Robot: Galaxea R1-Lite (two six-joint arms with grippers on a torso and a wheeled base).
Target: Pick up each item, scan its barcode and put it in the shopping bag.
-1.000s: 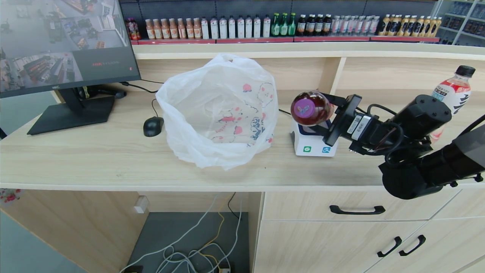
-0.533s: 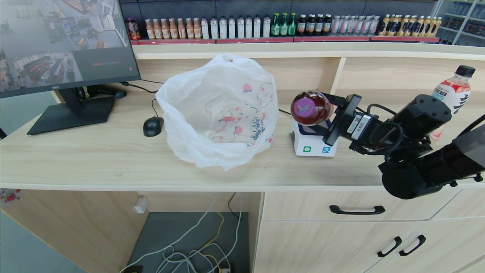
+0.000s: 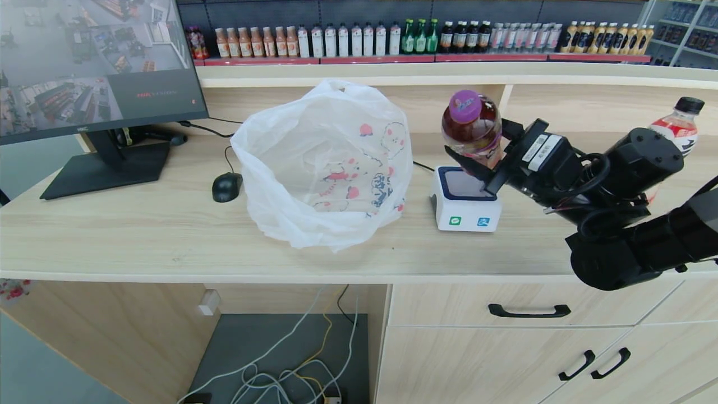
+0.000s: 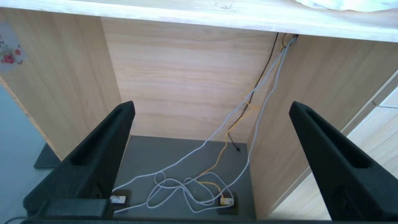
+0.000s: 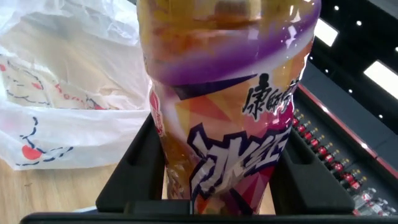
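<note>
My right gripper (image 3: 477, 154) is shut on a dark-red drink bottle (image 3: 471, 126) with a purple cap, held nearly upright above the white scanner box (image 3: 464, 203). In the right wrist view the bottle (image 5: 227, 106) stands between the two black fingers (image 5: 134, 168), its purple and orange label facing the camera. The white shopping bag (image 3: 325, 163) stands open on the counter to the left of the scanner, also seen as bag (image 5: 68, 106). A second bottle (image 3: 673, 132) with a black cap stands at the far right. My left gripper (image 4: 211, 158) hangs open above counter height.
A monitor (image 3: 95, 67) and a black mouse (image 3: 226, 186) sit on the left of the wooden counter (image 3: 140, 235). A raised ledge and shelves of bottles (image 3: 426, 36) run behind. Drawers (image 3: 527, 310) are below on the right, loose cables (image 4: 205, 180) on the floor under the counter.
The right gripper has lifted and tilted the bottle from pointing its cap towards the head camera over the scanner to slightly more upright above it. The left arm and the bag have not moved.
</note>
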